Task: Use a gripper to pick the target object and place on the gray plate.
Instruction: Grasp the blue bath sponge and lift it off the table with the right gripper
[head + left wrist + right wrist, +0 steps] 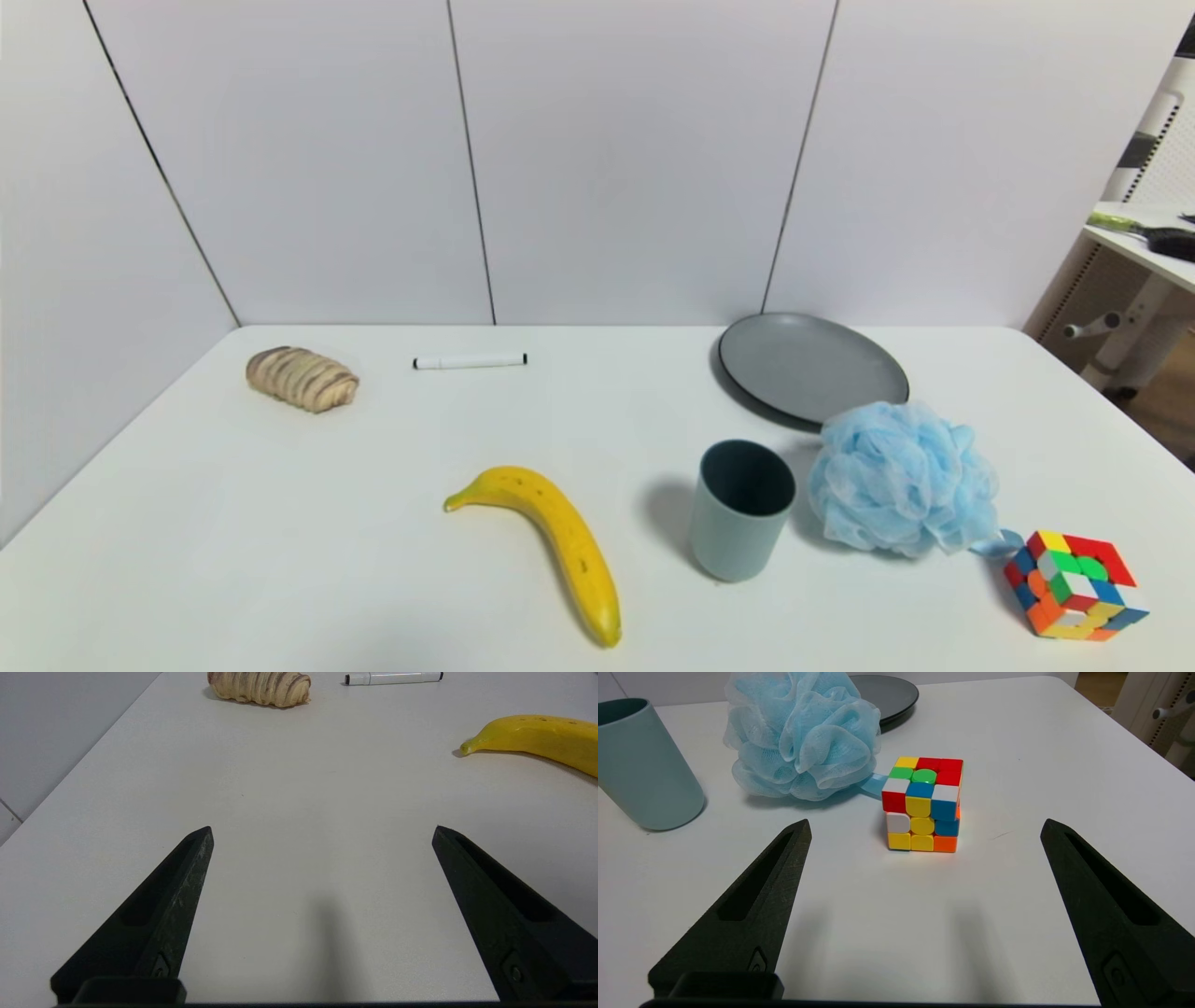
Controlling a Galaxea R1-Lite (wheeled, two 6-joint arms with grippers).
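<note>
The fluffy light blue bath pouf point(898, 479) sits on the white table at the right, just in front of the gray plate point(810, 366) and beside the gray-blue cup point(741, 510). The pouf also shows in the right wrist view point(803, 732), with the plate point(888, 693) behind it. Neither gripper shows in the head view. My right gripper point(924, 828) is open and empty, low over the table near its front, short of the cube and pouf. My left gripper point(323, 833) is open and empty over bare table at the left.
A Rubik's cube point(1074, 584) stands right of the pouf, touching its ribbon loop point(873, 785). A banana point(551, 541), a bread roll point(302, 378) and a white marker point(470, 360) lie to the left. A wall backs the table.
</note>
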